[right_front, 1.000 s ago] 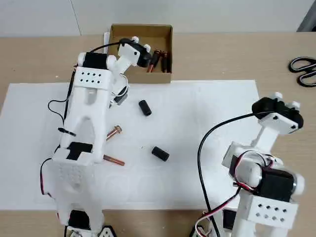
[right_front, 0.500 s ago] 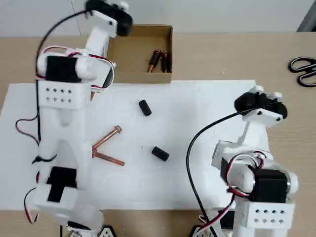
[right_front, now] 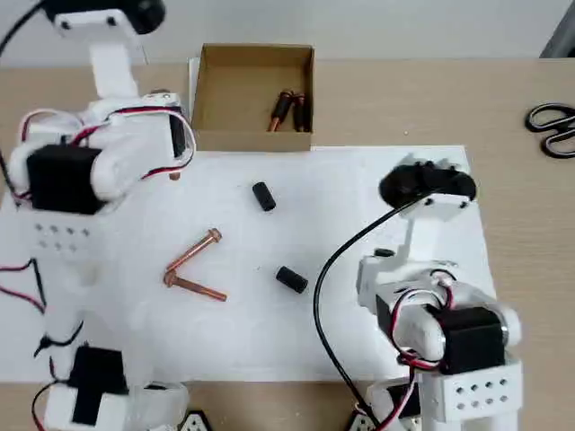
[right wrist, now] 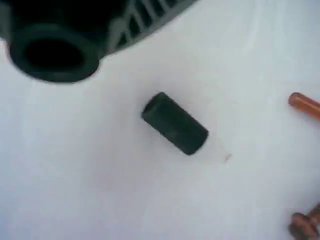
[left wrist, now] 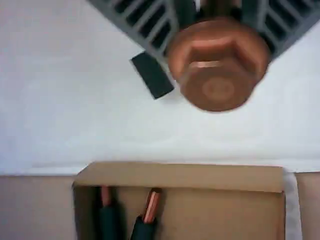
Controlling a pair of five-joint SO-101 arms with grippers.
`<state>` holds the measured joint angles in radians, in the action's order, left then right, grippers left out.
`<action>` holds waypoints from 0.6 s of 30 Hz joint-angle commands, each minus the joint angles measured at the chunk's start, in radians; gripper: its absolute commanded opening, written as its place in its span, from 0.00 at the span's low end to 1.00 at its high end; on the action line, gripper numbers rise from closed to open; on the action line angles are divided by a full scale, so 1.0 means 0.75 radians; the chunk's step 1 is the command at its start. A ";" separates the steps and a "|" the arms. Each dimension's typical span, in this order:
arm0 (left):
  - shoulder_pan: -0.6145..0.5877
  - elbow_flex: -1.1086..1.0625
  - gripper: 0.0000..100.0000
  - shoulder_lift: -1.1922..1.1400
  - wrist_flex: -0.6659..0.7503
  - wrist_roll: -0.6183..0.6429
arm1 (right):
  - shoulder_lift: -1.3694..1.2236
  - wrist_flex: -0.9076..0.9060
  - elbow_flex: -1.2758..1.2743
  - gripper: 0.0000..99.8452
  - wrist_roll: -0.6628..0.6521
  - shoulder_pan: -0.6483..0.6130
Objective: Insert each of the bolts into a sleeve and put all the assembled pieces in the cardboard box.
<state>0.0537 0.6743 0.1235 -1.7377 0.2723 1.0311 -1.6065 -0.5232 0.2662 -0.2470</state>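
My left gripper (left wrist: 217, 25) is shut on a copper bolt (left wrist: 217, 65), whose hexagonal head faces the camera; it hangs above the white paper near the cardboard box (left wrist: 180, 177). The box (right_front: 208, 90) holds two assembled pieces (right_front: 289, 109). My right gripper (right wrist: 55, 25) is shut on a black sleeve (right wrist: 52, 52), held over the paper's middle right. Two loose sleeves (right_front: 263, 196) (right_front: 291, 279) and two loose bolts (right_front: 193, 250) (right_front: 196, 287) lie on the paper. The nearer loose sleeve (right wrist: 175, 124) lies well to the left of my right gripper.
The white paper (right_front: 359, 180) covers part of the wooden table. Black scissors (right_front: 552, 126) lie at the far right edge. The left arm's body stands tall over the paper's left side.
The left arm has pulled back from over the box, rising and swinging to the left. The right arm has shifted left toward the paper's middle.
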 commanded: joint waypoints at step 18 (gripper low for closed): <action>0.006 -0.607 0.01 0.777 0.096 0.358 | 0.015 0.314 0.117 0.00 -0.059 -0.484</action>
<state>0.0537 0.2708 0.6191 -1.7146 0.5056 1.0342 -1.4454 -0.4634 0.2325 -0.5616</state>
